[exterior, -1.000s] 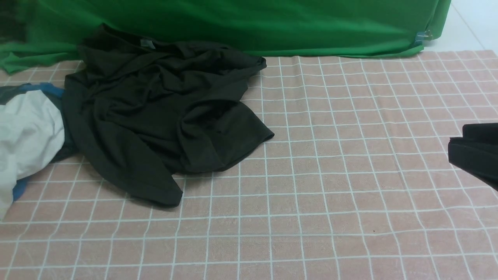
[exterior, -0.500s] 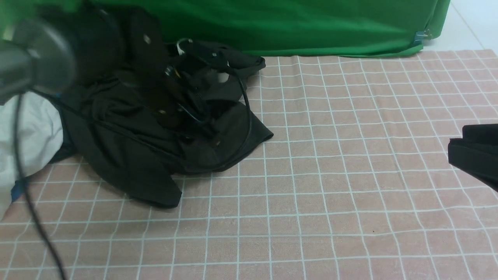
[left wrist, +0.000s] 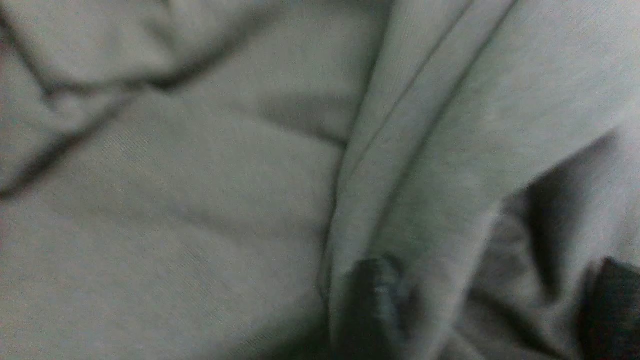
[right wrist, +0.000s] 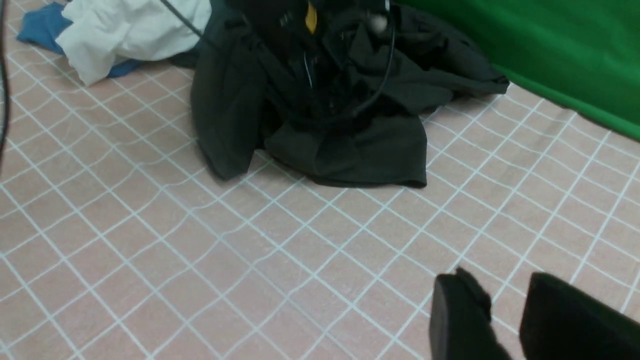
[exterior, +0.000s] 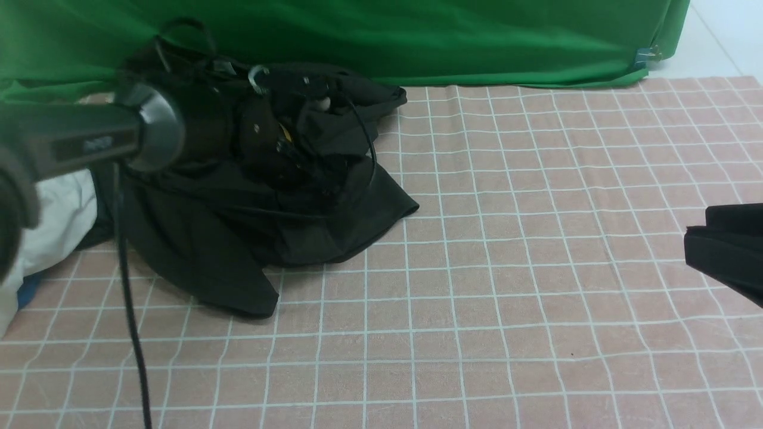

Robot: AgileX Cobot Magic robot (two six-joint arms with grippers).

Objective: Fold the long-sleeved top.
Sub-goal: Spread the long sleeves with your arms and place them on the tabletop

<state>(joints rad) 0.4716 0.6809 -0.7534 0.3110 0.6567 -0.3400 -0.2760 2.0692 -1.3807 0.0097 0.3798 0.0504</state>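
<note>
The black long-sleeved top [exterior: 208,250] lies crumpled at the far left of the pink checked cloth; it also shows in the right wrist view [right wrist: 350,150]. My left arm [exterior: 143,131] reaches over it, and my left gripper [exterior: 304,173] is down in the folds near the middle of the heap. In the left wrist view the top's fabric [left wrist: 200,175] fills the picture, and the left gripper [left wrist: 492,305] has its fingertips [left wrist: 372,300] apart with a fold of cloth between them. My right gripper [exterior: 724,250] hangs open and empty at the right edge [right wrist: 505,310].
A white garment [exterior: 53,220] with blue parts [exterior: 27,292] lies left of the top, partly under it. A green backdrop cloth [exterior: 417,36] runs along the far edge. The pink checked tablecloth [exterior: 506,268] covers the table. The left arm's cable [exterior: 128,298] hangs down.
My left arm has swung in from the left over the black top, and its gripper has gone down into the folds. The right gripper has dropped slightly.
</note>
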